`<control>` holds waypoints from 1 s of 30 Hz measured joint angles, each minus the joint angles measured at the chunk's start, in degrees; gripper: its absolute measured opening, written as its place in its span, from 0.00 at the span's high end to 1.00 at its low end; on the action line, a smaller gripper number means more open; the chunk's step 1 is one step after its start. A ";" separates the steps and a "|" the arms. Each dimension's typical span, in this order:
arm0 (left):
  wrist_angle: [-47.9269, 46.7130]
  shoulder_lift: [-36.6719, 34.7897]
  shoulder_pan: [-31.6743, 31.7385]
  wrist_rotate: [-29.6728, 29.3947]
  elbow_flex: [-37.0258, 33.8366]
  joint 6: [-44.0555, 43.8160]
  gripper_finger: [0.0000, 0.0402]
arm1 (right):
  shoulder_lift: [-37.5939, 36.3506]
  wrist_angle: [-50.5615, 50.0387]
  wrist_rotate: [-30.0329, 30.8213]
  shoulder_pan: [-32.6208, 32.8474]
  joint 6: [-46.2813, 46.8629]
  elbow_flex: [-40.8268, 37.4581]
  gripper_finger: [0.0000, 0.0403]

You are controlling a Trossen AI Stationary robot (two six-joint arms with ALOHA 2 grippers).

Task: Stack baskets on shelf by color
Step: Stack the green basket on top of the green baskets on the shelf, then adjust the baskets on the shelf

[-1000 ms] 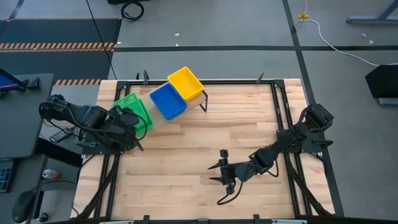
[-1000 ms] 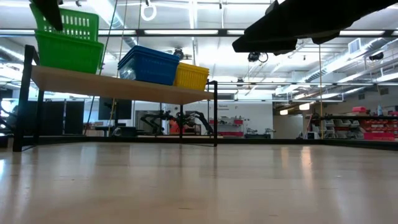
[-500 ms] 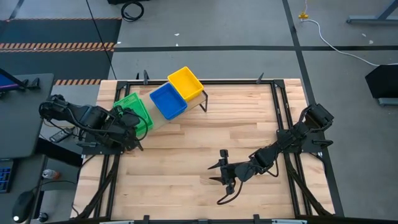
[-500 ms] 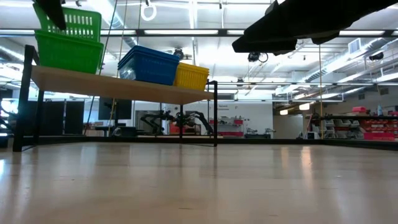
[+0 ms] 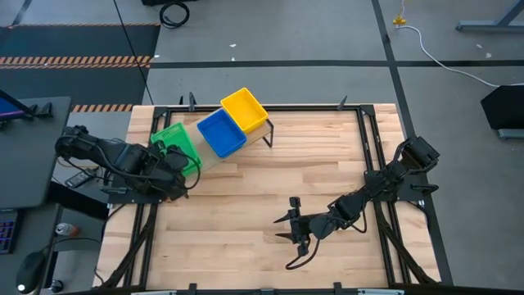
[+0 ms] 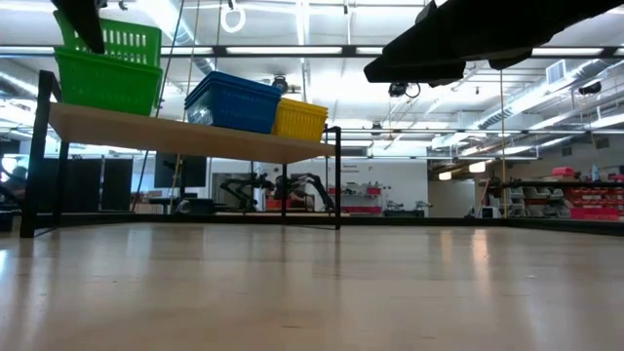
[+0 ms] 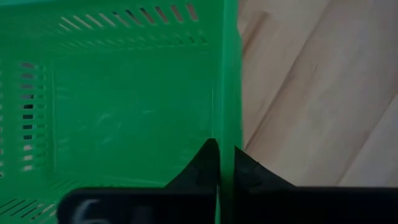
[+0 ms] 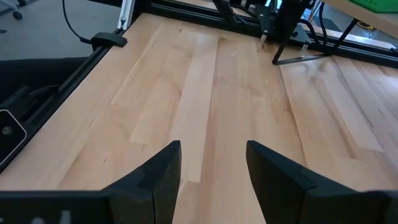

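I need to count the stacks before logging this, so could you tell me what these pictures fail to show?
- High view: each basket pile, green, blue, yellow, is seen straight down, so the count per pile is hidden.
- High view: the left gripper covers the green pile's near edge.
- Low view: the shelf hides the basket bottoms.
- Left wrist view: the green basket runs past the frame.

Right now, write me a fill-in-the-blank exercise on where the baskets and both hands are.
1. The left hand is shut on the rim of the ____ perforated plastic basket.
2. On the pale plywood shelf, the basket in the middle is ____.
3. The right hand hangs over the slatted wooden tabletop with fingers ____.

Missing words: green; blue; open
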 joint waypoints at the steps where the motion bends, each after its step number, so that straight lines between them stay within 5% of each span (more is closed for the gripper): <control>1: -0.21 0.12 0.00 0.03 0.00 -0.06 0.97 | 0.00 0.00 0.02 0.00 -0.01 0.00 0.53; 17: -0.10 0.31 0.04 -0.90 0.00 -2.45 0.75 | 0.00 -0.01 0.02 0.00 0.00 0.00 0.53; 30: 0.15 0.29 -0.07 0.31 1.64 -2.52 0.72 | 0.00 0.00 0.00 -1.03 0.97 0.00 0.53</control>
